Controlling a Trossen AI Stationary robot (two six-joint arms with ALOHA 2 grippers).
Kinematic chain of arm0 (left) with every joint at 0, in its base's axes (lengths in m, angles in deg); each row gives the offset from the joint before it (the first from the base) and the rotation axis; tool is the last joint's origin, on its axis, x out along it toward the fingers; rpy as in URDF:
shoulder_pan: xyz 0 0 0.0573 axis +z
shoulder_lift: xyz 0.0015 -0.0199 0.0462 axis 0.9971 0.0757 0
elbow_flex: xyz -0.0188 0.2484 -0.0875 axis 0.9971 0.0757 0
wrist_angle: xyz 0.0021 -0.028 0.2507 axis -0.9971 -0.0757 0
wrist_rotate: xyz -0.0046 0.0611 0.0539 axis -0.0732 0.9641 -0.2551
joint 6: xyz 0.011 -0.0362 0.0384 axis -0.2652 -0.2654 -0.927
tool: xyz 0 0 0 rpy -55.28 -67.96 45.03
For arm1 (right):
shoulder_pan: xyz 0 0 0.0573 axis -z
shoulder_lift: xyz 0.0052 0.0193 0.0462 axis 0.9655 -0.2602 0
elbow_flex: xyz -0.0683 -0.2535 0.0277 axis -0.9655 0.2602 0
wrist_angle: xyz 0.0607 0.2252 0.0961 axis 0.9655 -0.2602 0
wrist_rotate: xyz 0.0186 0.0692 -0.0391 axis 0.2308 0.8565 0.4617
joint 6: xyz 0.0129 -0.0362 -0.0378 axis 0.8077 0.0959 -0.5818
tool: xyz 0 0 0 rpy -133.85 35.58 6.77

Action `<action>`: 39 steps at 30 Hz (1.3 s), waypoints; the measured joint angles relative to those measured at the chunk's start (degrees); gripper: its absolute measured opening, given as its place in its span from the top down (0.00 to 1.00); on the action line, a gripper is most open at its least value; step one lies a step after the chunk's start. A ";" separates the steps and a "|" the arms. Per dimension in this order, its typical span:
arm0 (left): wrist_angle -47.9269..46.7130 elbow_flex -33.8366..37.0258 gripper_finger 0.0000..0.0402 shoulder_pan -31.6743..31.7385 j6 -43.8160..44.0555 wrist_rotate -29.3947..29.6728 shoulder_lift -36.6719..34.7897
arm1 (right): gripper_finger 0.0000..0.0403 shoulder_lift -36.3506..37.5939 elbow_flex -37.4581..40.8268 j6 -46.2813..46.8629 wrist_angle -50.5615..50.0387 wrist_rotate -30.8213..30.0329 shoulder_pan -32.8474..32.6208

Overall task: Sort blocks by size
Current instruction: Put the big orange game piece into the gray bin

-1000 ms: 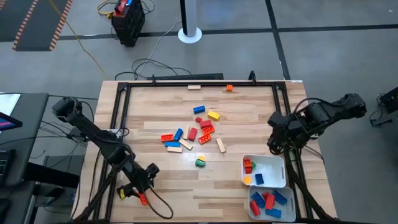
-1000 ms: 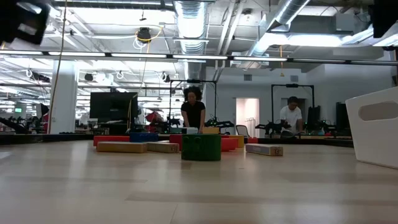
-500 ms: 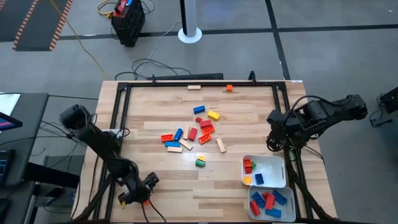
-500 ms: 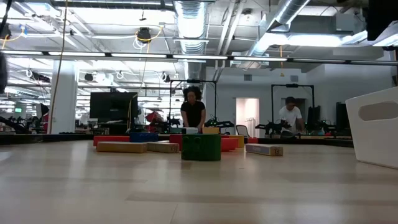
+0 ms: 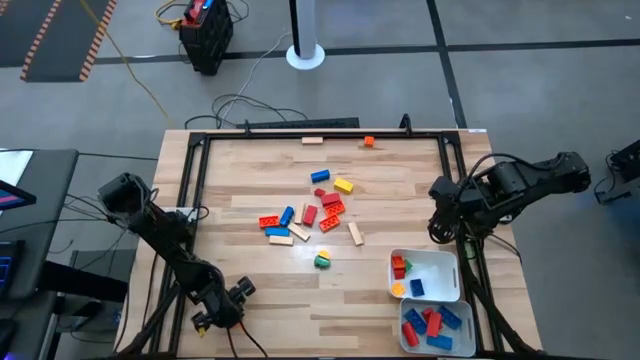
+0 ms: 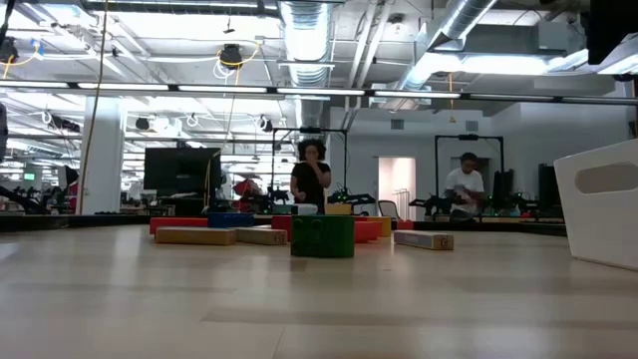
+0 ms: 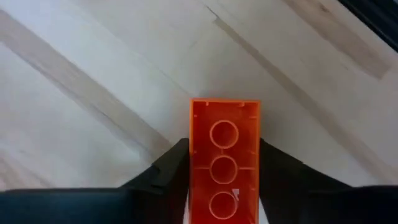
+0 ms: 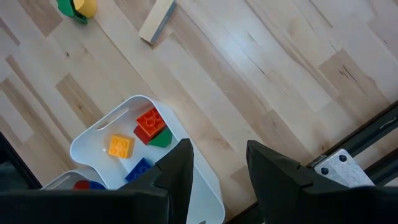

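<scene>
Big open workshop behind it all, with a couple of people standing way back in the low view. The wooden table has a black frame round it. Two white trays sit at its near right corner, each already holding a few coloured blocks. The main pile of blocks is mid-table, red, blue, yellow and tan mixed together, with a green one nearest the low camera. The left gripper is down at the near left edge, fingers pinched on a long orange brick, underside facing the wrist camera. The right gripper hovers partly open, holding nothing, above the tray nearer the pile.
</scene>
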 joint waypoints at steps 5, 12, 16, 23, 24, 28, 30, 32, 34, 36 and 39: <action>-6.68 -2.64 0.68 0.03 -0.34 0.92 -0.20 | 0.56 0.00 0.00 -0.02 -0.02 0.00 0.00; -12.61 -2.70 0.68 2.73 1.36 5.74 -5.61 | 0.56 -1.55 -0.04 -0.84 1.84 -0.29 0.52; -16.73 -2.70 0.68 7.45 2.30 14.03 -11.33 | 0.56 -4.04 -0.04 -4.40 6.38 -0.47 1.60; -16.11 -2.70 0.68 19.15 -1.36 27.97 -19.12 | 0.56 -8.63 -0.04 -11.92 27.34 -4.67 5.76; -15.35 -2.70 0.68 20.91 -2.42 29.30 -19.38 | 0.55 -9.50 -0.04 -13.42 30.42 -6.11 6.23; -9.96 -2.70 0.68 27.50 -5.98 33.72 -19.18 | 0.50 -14.03 -0.04 -16.31 42.96 -9.07 9.84; -6.12 -2.70 0.68 30.40 -6.54 35.24 -19.05 | 0.46 -16.59 -0.04 -16.25 49.14 -8.67 11.87; -2.37 -2.70 0.68 32.92 -6.60 36.33 -19.04 | 0.42 -19.47 -0.04 -16.27 54.24 -6.58 13.65; 1.16 -2.80 0.68 35.10 -6.64 37.12 -19.04 | 0.38 -22.25 -0.04 -16.18 59.04 -3.64 15.18; 2.01 -3.75 0.68 36.76 -6.67 37.47 -19.04 | 0.36 -24.90 -0.04 -15.96 63.75 -0.07 16.14; 2.41 -5.85 0.68 38.56 -7.14 38.06 -18.81 | 0.34 -28.24 -0.04 -13.15 70.46 2.95 17.44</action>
